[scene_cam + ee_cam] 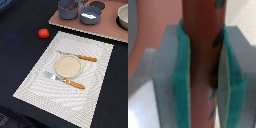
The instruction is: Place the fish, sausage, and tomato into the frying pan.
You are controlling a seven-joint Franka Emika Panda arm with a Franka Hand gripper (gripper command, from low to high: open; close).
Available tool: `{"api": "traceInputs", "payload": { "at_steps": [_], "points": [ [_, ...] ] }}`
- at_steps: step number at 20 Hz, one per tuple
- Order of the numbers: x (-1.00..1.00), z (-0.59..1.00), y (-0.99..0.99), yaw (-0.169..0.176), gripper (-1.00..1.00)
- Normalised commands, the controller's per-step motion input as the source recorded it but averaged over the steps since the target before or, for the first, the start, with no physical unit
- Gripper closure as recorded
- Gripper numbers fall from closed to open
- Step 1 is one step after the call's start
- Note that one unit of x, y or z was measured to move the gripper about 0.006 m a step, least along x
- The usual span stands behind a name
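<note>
Sausage point(202, 60) clamped between claw point(205, 75) pads, tomato point(43, 33) beside placemat point(95, 65)

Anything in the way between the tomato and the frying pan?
Nothing lies squarely between the tomato and the frying pan. The taller pot stands close beside that path, on the tray, whose near edge has to be crossed.

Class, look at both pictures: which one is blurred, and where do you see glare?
Wrist view: very close and soft, the sausage between green pads blurred. Exterior view: coarse but readable, pale glare in the frying pan, tomato against dark table.
</note>
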Motion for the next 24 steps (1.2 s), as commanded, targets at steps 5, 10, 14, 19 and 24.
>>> {"api": "traceInputs", "payload": {
  "at_steps": [5,10,14,19,24],
  "points": [
    [0.84,0.02,0.81,0.0,1.0],
    [0.75,0.0,0.84,0.0,1.0],
    [0.52,0.0,0.82,0.0,1.0],
    [0.17,0.07,0.47,0.001,-1.0],
    [-0.2,0.6,0.04,0.001,-1.0]
  ]
}}
